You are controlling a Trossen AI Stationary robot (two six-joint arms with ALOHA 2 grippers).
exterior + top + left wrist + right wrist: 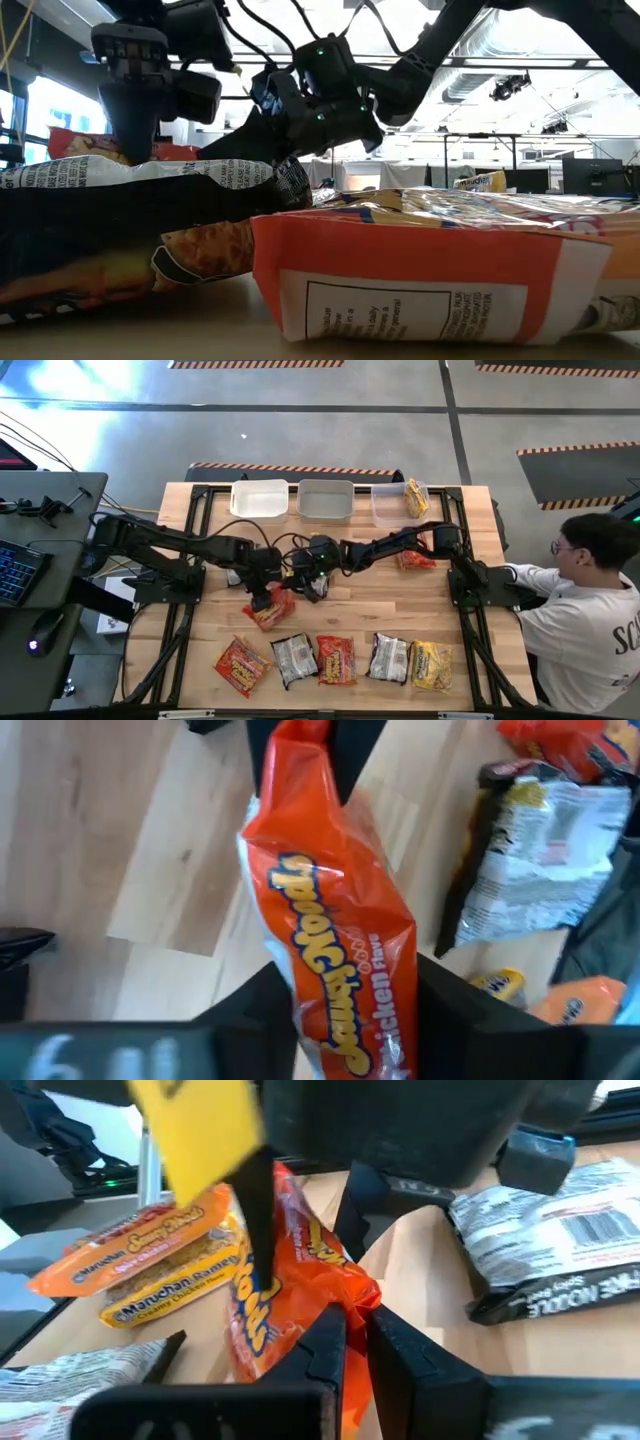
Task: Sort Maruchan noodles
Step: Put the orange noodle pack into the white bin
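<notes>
A red-orange Maruchan noodle packet (pixel 270 610) sits at the table's middle, left of centre, with both grippers on it. My left gripper (pixel 350 1005) comes down onto it from the left, fingers closed against its sides. My right gripper (pixel 355 1325) reaches in from the right and is shut on the packet's other end (pixel 300 745). A silver-and-dark packet (pixel 560 1230) lies flat on the wood just beside them. My left gripper pinches the red-orange packet's two long sides (pixel 400 990) between its two fingers, near one end. The fingers slant down from above, with the packet running on lengthwise between and beyond them. My right gripper pinches the crumpled edge at the packet's opposite end (pixel 352 1292) between its shut fingers. They come nearly level from the table's right. The wrapper bunches up at the fingers.
Three pale bins (pixel 259 498) (pixel 326 500) (pixel 392 505) line the far edge; the right one holds a yellow packet (pixel 415 497). Several packets (pixel 336 659) lie in a row near the front edge, a yellow one (pixel 415 559) at the right. A person (pixel 590 610) sits at the table's right.
</notes>
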